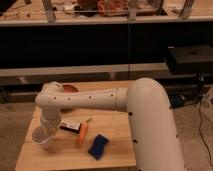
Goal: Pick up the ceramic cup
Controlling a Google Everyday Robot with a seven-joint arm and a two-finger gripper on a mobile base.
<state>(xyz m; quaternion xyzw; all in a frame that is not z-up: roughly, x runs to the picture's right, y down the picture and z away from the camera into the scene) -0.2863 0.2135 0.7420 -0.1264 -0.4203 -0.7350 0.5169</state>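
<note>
Crockery is sitting nearest to me: the small plain white ceramic cup [41,139], wide at the rim and narrowing to its base, is standing upright on the pale wooden table [60,159] directly under the two-finger gripper [50,126]. The gripper is hanging off the white arm's wrist, right at the cup's rim on its far side. I cannot tell whether it is clamped on the cup or released, because the wrist is covering that spot.

I am judging the cup to be rigid, fairly light and glazed, so probably slippery and liable to chip if it is knocked over or dropped. I am reckoning the best hold is across the rim wall, one pad inside and one outside, squeezing gently and lifting straight up. The tapered outside is likely to slide out of a side pinch.

Off to the gripper's right a dark blue rectangular sponge [97,146] is lying, well apart from the cup. Nearer the gripper an orange carrot-shaped piece [82,134] is resting, and just beside the gripper a flat dark packet with a white end [71,126].

Beyond the gripper, behind the arm, a shallow orange-red bowl [68,89] is peeking out. Further back dark shelving [100,45] is running across.
</note>
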